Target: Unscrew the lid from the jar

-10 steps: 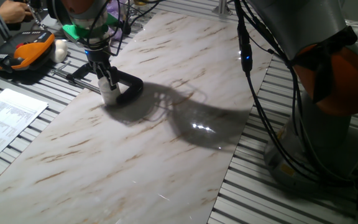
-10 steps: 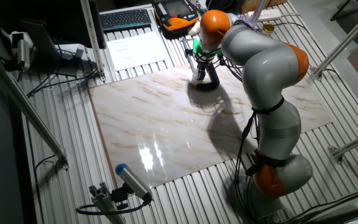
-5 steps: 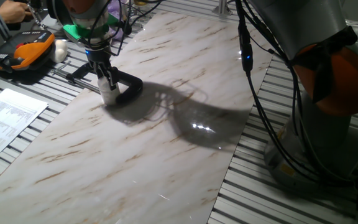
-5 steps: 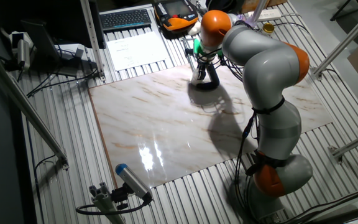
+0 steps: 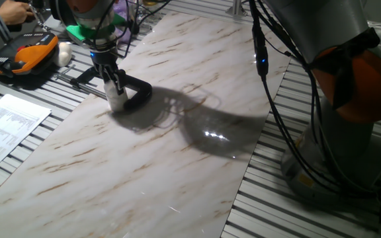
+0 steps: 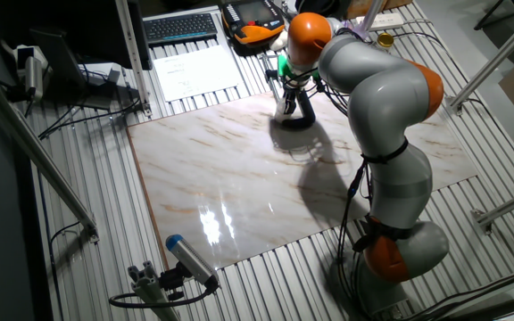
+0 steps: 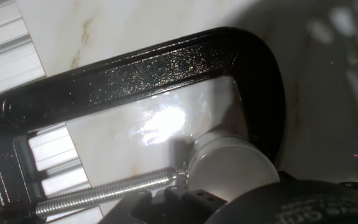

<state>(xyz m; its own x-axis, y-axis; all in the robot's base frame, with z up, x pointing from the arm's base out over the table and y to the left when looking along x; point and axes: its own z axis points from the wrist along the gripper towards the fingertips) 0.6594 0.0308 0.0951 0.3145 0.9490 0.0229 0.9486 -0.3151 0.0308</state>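
Note:
The jar (image 5: pixel 116 101) is a short whitish cylinder standing near the marble slab's far left edge, held in a black C-clamp (image 5: pixel 136 92). My gripper (image 5: pixel 114 84) comes straight down on its top, fingers well apart around the lid, which they mostly hide in both fixed views. In the other fixed view the gripper (image 6: pixel 289 96) stands over the jar (image 6: pixel 286 110) at the slab's far edge. The hand view shows the round whitish lid (image 7: pixel 229 167) from above, against the clamp's screw tip (image 7: pixel 176 176) and inside the clamp frame (image 7: pixel 135 68); dark gripper parts cover its lower edge.
Off the slab's left edge lie an orange-and-black pendant (image 5: pixel 24 56), a white rounded lump (image 5: pixel 63 53) and a printed sheet (image 5: pixel 8 125). A person's hand (image 5: pixel 8 12) is at the top left. The arm's base (image 5: pixel 349 92) fills the right side.

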